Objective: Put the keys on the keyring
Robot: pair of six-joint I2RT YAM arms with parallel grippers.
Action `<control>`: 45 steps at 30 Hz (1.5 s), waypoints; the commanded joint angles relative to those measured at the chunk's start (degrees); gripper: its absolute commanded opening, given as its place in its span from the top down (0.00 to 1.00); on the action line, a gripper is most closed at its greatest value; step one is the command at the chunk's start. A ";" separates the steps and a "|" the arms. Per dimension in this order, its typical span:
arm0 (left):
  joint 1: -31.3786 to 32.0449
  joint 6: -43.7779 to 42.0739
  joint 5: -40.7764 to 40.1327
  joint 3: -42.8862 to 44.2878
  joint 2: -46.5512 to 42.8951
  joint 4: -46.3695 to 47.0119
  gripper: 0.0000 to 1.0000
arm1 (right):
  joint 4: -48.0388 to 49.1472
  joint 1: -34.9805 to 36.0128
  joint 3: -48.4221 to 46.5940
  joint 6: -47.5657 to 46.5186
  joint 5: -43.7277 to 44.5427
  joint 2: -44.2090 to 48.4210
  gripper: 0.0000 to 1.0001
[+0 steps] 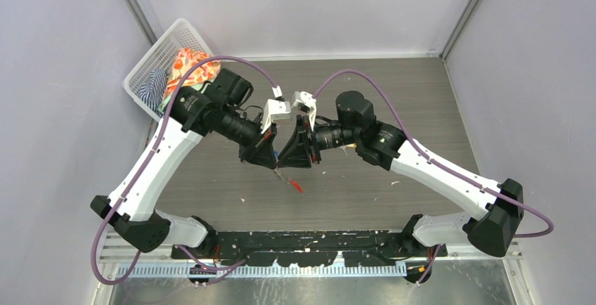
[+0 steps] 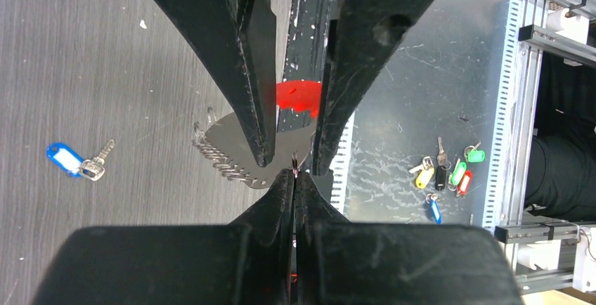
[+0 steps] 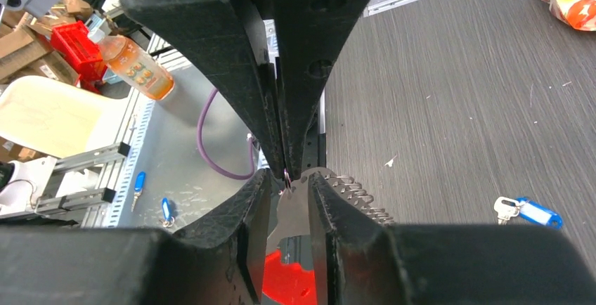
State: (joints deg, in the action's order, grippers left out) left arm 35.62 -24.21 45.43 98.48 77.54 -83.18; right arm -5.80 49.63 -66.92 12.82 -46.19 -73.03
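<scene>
Red tag point(image 1: 297, 187): seen hanging just below the meeting tips.
Left gripper point(image 2: 294, 176): clamped tight on the keyring point(image 2: 294, 159) wire above mid-table.
Right gripper point(image 3: 287, 178): jaws parted either side of that wire, nothing gripped.
Blue key point(image 2: 67, 159): seen lying on the table point(image 2: 105, 52), well apart.

the keyring point(image 1: 295, 185) hangs in the air, its flat red oval tag point(image 2: 299, 96) dangling lowest. the blue-headed key point(image 2: 67, 159) lies flat on the table point(image 2: 105, 52), well apart at nine o'clock of the tag, blade toward two o'clock.
</scene>
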 commanded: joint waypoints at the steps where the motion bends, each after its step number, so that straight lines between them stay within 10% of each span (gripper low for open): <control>1: 0.27 -0.12 1.25 2.51 -1.91 1.00 1.00 | 0.97 0.60 -2.21 -0.35 -0.22 -0.26 0.70; 20: 0.29 2.08 0.92 0.23 -4.15 5.09 0.99 | 4.23 1.09 0.17 1.66 7.71 2.11 0.99; 25: 0.26 7.61 -2.86 -2.80 -7.24 9.97 0.41 | 20.00 1.09 8.12 6.05 14.88 8.83 0.99; 27: 0.18 9.73 -4.82 -3.90 -9.21 12.02 0.35 | 24.29 1.09 10.92 7.86 17.04 10.96 0.99; 45: -4.24 21.66 7.26 -11.80 -14.83 24.99 0.55 | 50.27 1.11 21.70 22.11 20.04 13.28 0.99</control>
State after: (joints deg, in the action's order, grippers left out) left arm 32.93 -6.33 47.86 86.56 62.43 -63.96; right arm 36.53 50.65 -45.08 32.16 -26.39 -60.25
